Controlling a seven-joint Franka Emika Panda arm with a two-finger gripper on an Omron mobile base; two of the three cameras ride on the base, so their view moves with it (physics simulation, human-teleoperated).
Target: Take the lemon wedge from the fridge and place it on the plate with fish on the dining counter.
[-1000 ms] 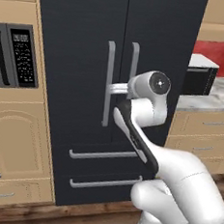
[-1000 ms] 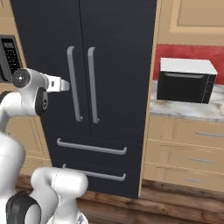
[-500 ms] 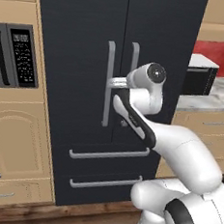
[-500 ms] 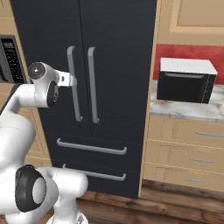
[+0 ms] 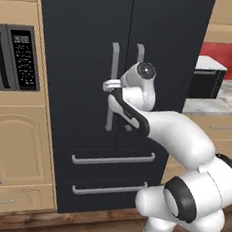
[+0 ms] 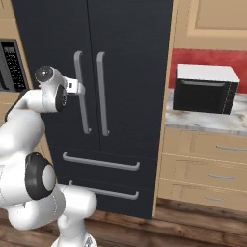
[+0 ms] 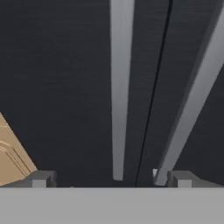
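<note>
Pincer (image 7: 111, 178) spread wide — facing the fridge (image 5: 84, 44) door handles (image 7: 119, 87).

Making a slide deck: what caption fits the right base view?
Arm brings its open tool up to the left handle of the closed black fridge; a toaster oven sits on the counter beside it.

Pincer (image 7: 111, 179) tips sit spread wide, right up close to the fridge (image 7: 65, 78) doors. One grey bar handle (image 7: 119, 87) runs straight ahead between them, the other handle (image 7: 192, 96) slants above the right tip.
</note>
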